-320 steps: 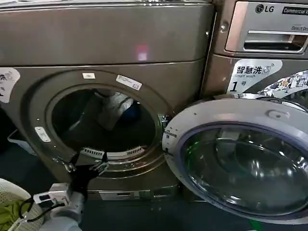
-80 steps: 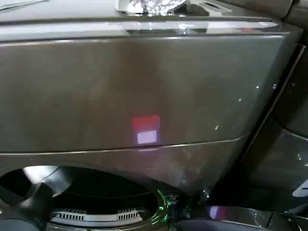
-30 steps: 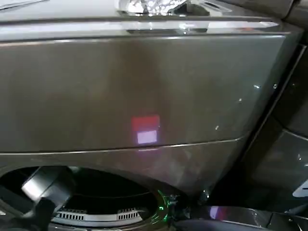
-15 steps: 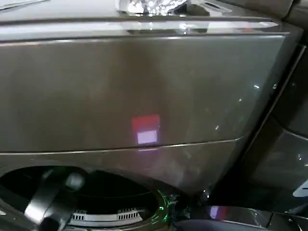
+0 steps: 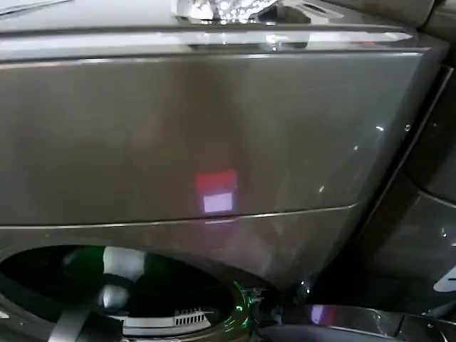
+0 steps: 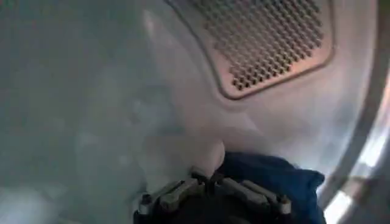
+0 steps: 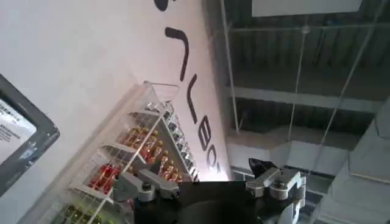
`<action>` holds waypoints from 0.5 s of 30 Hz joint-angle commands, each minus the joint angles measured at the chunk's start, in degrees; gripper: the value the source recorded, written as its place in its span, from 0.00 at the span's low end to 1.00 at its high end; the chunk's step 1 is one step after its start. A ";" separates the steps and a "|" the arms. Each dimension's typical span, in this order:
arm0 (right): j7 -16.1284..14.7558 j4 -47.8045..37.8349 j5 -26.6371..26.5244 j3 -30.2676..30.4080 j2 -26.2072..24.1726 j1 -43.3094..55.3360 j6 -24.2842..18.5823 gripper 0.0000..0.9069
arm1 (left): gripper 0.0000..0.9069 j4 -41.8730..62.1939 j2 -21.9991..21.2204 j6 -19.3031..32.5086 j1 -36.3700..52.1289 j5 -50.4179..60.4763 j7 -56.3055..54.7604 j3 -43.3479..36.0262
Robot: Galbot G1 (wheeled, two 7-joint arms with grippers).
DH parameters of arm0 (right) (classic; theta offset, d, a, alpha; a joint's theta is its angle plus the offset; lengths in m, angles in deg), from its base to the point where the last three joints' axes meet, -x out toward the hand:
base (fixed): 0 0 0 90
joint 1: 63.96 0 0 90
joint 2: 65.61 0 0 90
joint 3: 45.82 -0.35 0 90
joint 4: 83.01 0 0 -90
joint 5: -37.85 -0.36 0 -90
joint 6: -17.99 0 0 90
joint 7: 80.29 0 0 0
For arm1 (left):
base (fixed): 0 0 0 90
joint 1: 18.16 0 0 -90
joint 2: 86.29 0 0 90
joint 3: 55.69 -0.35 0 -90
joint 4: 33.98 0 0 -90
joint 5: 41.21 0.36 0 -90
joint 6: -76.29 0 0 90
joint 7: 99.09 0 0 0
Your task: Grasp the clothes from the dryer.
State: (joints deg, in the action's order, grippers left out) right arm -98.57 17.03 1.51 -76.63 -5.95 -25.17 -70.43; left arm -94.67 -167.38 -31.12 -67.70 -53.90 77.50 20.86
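While my head camera looks down on the dryer (image 5: 214, 135), its bronze-brown front panel spans most of what I see, with the dark porthole opening low on my left and my left arm reaching into it. Inside the drum, my left gripper (image 6: 210, 177) sits right at the clothes (image 6: 244, 167): a pale grey-white fold rises directly above my jaws, and the dark blue piece lies just beside it, bunched against the drum wall near the bright rim. My jaws are drawn together around the lower edge of the pale fold, pinching the fabric where the white and blue pieces meet. Behind the bundle, the drum's rear wall carries a perforated vent panel (image 6: 268, 42), and the smooth metal curves around on every side. The clothes rest at the bottom of the drum. My right gripper (image 7: 210, 182) is parked away from the machine, pointing up toward a ceiling and a wall rack (image 7: 122, 164), its jaws spread wide with nothing between them.
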 commanded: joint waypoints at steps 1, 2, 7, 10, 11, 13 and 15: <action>0.46 -0.56 0.59 -0.85 -0.24 -0.56 -0.06 1.00 | 0.00 -8.05 -1.26 6.27 -5.88 -1.84 -9.35 4.29; 0.45 -0.56 0.59 -0.88 -0.23 -0.57 -0.06 1.00 | 0.00 -9.19 -1.22 6.56 -6.71 -1.64 -9.57 4.46; 0.43 -0.32 0.49 -2.35 -0.25 -1.21 -0.20 1.00 | 0.00 -15.92 -0.12 6.91 -12.94 -1.32 -9.96 4.60; 0.39 -0.32 0.37 -2.61 -0.19 -1.43 -0.50 1.00 | 0.00 -18.10 0.12 6.95 -15.95 -1.16 -10.03 4.83; 0.39 -0.34 0.33 -2.71 -0.15 -1.47 -0.57 1.00 | 0.00 -18.78 0.20 7.02 -16.88 -1.09 -10.04 4.73; 0.41 -0.36 0.26 -3.07 -0.06 -1.62 -0.52 1.00 | 0.00 -20.33 0.20 7.03 -18.14 -0.91 -10.04 4.71; 0.44 -0.47 0.34 -3.38 -0.12 -1.77 -0.02 1.00 | 0.00 -21.31 0.09 6.95 -19.29 -0.84 -10.07 4.74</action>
State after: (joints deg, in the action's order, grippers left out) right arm -98.28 16.71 1.77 -79.13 -6.04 -26.69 -70.85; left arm -107.83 -167.16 -25.59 -78.81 -54.89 69.34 24.78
